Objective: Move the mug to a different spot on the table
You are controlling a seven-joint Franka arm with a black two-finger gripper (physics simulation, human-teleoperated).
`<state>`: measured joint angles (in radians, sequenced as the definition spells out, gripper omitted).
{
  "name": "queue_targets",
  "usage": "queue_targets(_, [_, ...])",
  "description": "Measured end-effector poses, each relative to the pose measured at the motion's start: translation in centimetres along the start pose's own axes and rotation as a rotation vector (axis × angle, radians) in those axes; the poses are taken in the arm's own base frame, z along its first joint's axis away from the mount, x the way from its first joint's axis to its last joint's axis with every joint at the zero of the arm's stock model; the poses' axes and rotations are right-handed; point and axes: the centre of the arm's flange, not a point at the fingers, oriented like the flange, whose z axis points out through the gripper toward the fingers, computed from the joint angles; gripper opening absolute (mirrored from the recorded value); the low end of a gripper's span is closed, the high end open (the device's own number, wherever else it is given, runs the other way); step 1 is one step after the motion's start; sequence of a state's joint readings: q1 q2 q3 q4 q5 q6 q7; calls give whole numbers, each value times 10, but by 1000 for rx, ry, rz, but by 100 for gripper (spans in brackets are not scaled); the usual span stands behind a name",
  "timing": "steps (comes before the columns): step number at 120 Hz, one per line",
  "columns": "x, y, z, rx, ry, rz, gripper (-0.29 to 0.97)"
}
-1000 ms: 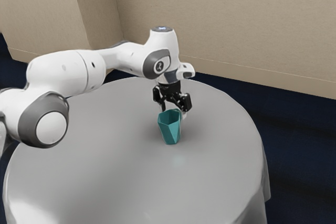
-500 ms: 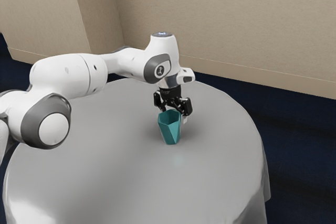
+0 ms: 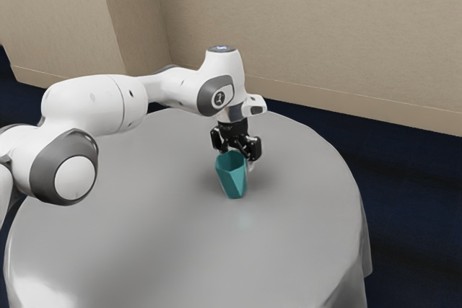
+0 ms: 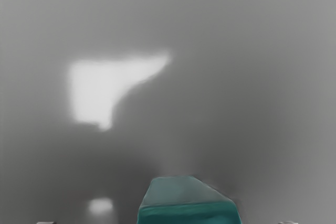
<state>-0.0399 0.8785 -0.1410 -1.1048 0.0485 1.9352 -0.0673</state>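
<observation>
A teal faceted mug [image 3: 232, 178] stands upright near the middle of the round grey table [image 3: 144, 243]. My black gripper [image 3: 237, 155] points down at the mug's far rim, its fingers standing either side of that edge. The fingers look apart with the rim between them, so the gripper is open. In the wrist view the mug [image 4: 186, 203] is a teal block just under my hand, with grey tabletop [image 4: 236, 77] beyond it.
The table has bare grey surface on all sides of the mug, most of it toward the front and the exterior view's left. Its edge drops off at the exterior view's right [image 3: 357, 200]. Beige walls [image 3: 325, 27] stand behind.
My hand has come down and shifted slightly toward the exterior view's left, so the fingers now sit lower at the mug's far rim. The mug has barely moved.
</observation>
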Motion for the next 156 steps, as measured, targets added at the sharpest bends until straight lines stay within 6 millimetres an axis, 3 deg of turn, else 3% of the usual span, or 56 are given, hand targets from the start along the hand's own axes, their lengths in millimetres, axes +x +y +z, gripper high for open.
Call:
queue_targets(22, [0, -2, -3, 8, 5, 4, 39])
queue_targets(64, [0, -6, -9, 21, 10, 9, 34])
queue_targets(91, [-3, -7, -25, 32, 14, 8, 24])
queue_targets(156, [-5, -11, -33, 40, 15, 6, 12])
